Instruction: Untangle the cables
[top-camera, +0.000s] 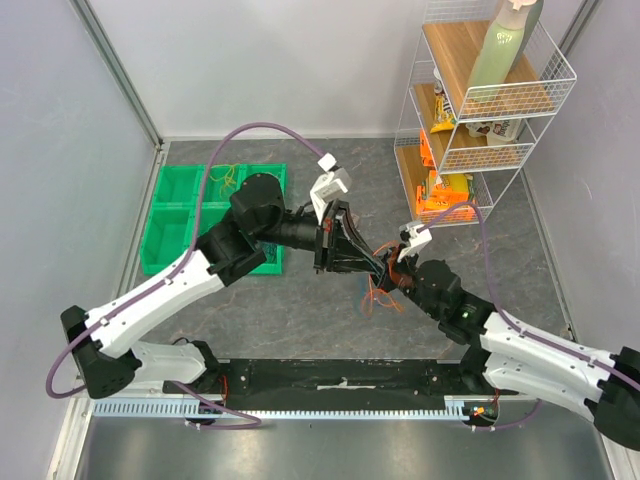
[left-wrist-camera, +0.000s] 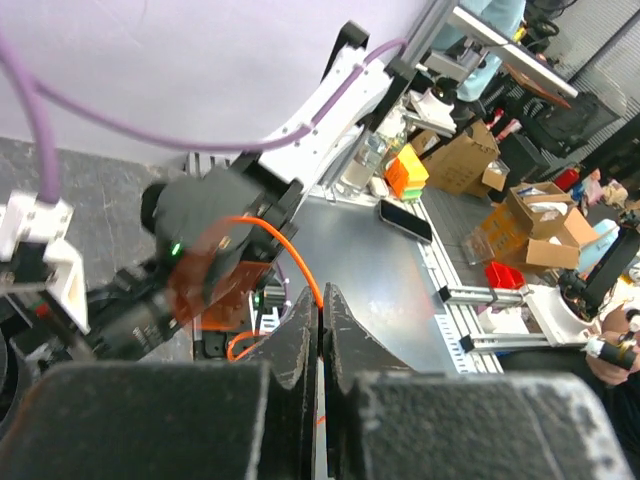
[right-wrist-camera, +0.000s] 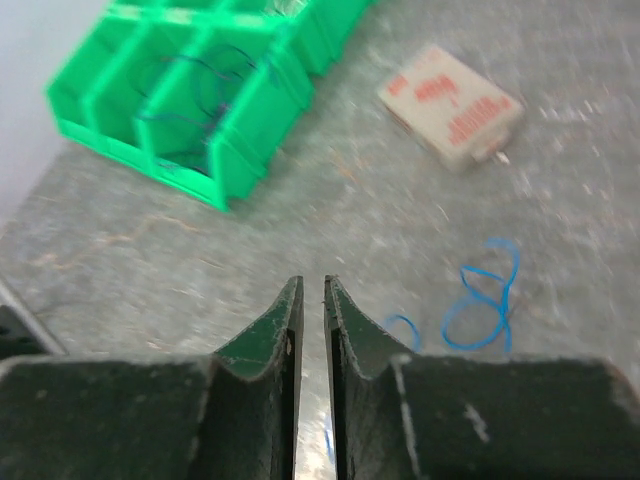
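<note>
My left gripper is shut on an orange-red cable, which arches up from the fingertips toward the right arm. In the top view the left gripper and the right gripper meet tip to tip above hanging loops of the orange-red cable. My right gripper has its jaws nearly together with a thin slit, and nothing shows between the tips. A blue cable lies loose on the table to its right. Yellow cables and dark purple cables lie in the green bin.
A green compartment bin stands at the left, partly under the left arm. A white wire shelf with snack packs and a bottle stands at the back right. A white and red packet lies on the table.
</note>
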